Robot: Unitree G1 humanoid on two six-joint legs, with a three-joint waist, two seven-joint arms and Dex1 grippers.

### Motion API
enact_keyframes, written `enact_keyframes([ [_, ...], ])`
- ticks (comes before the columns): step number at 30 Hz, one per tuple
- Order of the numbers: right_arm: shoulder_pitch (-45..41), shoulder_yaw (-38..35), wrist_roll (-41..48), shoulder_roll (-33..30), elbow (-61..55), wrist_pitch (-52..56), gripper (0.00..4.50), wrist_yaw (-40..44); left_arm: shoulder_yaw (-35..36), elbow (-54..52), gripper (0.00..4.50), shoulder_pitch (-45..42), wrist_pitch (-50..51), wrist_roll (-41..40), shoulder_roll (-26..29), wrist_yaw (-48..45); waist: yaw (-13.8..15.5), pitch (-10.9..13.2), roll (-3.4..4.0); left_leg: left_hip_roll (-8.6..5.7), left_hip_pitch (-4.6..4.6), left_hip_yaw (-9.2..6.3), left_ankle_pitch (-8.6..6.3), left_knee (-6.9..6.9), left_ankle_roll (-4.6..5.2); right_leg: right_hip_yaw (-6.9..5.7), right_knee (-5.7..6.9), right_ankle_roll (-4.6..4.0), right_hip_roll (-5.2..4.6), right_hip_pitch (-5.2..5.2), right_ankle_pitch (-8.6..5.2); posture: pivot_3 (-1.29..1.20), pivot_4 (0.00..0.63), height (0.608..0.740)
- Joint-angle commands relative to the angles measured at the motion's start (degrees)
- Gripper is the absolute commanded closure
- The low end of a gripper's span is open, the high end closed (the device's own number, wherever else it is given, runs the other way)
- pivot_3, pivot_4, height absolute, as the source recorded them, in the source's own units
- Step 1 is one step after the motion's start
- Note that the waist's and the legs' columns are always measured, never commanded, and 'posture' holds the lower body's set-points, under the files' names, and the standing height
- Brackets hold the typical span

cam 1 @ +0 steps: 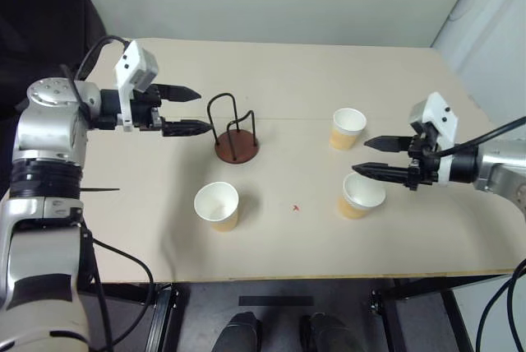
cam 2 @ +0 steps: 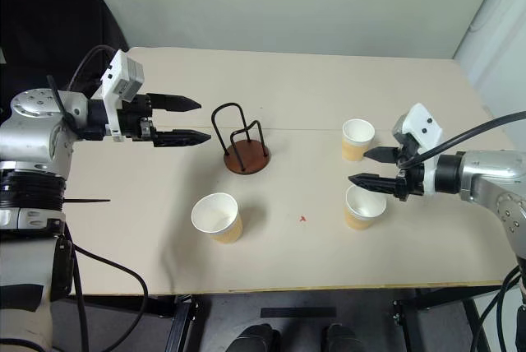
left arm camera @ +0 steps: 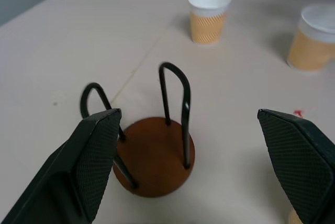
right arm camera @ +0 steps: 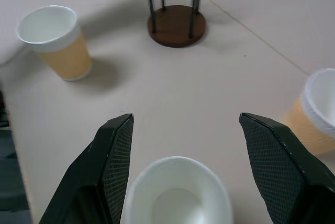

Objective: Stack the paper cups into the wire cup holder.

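Note:
The wire cup holder [cam 1: 235, 132], black loops on a round reddish-brown base, stands empty at the table's middle. Just to its left hovers my left gripper [cam 1: 201, 111], open and empty, pointing at the holder [left arm camera: 157, 150]. Three tan-orange paper cups stand upright: one near the front left [cam 1: 217, 206], one at the right [cam 1: 348, 127], and one closer on the right [cam 1: 360, 196]. My right gripper [cam 1: 362, 156] is open and hangs just above that closer cup [right arm camera: 178, 192], whose rim lies between and below the two fingers, apart from them.
The beige table [cam 1: 279, 245] has its front edge close to the front cups. A small red mark [cam 1: 296, 208] lies between the two front cups. Black cables hang off the table's left and right sides.

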Motion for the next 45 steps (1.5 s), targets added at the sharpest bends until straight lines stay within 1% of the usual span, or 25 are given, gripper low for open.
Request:
enact_keyframes([
  [1,-1.70,0.07,0.92,0.25,-1.14,0.59,1.26,-0.66,1.08,0.35,0.00,-1.87,0.11,0.18,-0.07,0.29,0.04,0.00,0.00,0.00,-0.01,-0.01,0.00,0.01,0.00,0.00,-0.01,0.01,0.01,0.00,0.00,0.00,0.150,0.740],
  [5,-2.63,2.03,-0.22,-0.29,-0.44,0.63,1.26,-0.05,2.31,1.93,0.00,-1.37,0.09,0.29,-1.54,3.73,0.09,0.00,0.00,0.00,-0.02,0.00,-0.01,0.04,0.02,0.01,-0.02,0.04,0.01,0.00,0.02,0.00,0.150,0.740],
  [9,-4.26,2.57,0.53,-0.15,-0.38,2.03,1.26,-0.35,2.68,0.39,0.00,1.36,0.47,-0.30,-2.63,4.91,0.00,0.00,0.00,0.00,-0.04,0.00,-0.01,0.03,0.02,0.02,-0.02,0.04,0.01,-0.02,0.02,0.00,0.150,0.740],
  [14,-6.67,2.73,1.09,0.03,0.16,4.26,1.26,-0.59,2.41,-3.95,0.00,5.55,1.91,-0.90,-3.35,4.22,0.01,0.00,0.00,0.02,-0.05,0.00,-0.01,0.04,0.02,0.03,-0.02,0.04,0.05,-0.03,0.02,0.00,0.150,0.740],
  [17,-9.12,2.35,1.75,0.22,1.05,6.37,1.26,-0.83,1.00,-5.25,0.00,7.01,0.70,0.39,-3.51,3.80,0.06,0.00,0.00,0.02,-0.05,0.00,-0.01,0.06,0.02,0.03,-0.01,0.04,0.05,-0.03,0.02,0.00,0.150,0.740],
  [23,-13.70,2.10,1.90,0.47,3.00,7.69,1.26,-1.02,0.16,-0.98,0.00,3.84,-2.09,2.88,-6.09,6.57,0.25,0.00,0.00,0.01,-0.05,-0.01,-0.01,0.10,0.02,0.04,0.01,0.06,0.05,-0.03,0.03,0.00,0.150,0.740],
  [29,-16.54,0.64,5.61,1.45,2.27,9.67,1.26,-0.83,-0.58,1.17,0.00,2.74,-4.30,4.26,-7.78,7.02,0.06,0.00,0.00,0.02,-0.06,0.00,-0.01,0.05,0.02,0.05,-0.01,0.06,0.07,-0.06,0.03,0.00,0.150,0.740],
  [39,-17.18,1.11,5.32,2.00,2.21,8.85,1.26,-2.03,-1.23,6.97,0.00,-0.32,-9.42,6.96,-13.21,10.58,0.28,0.00,0.00,0.02,-0.10,-0.01,-0.01,0.09,0.02,0.06,-0.01,0.06,0.07,-0.07,0.03,0.00,0.150,0.740],
  [45,-16.70,1.04,5.04,1.62,2.10,8.53,1.26,-2.08,-1.16,8.10,0.00,0.18,-10.41,7.52,-15.27,11.28,0.17,0.00,0.00,0.02,-0.10,0.00,-0.01,0.08,0.02,0.06,-0.01,0.06,0.07,-0.08,0.03,0.00,0.150,0.740],
])
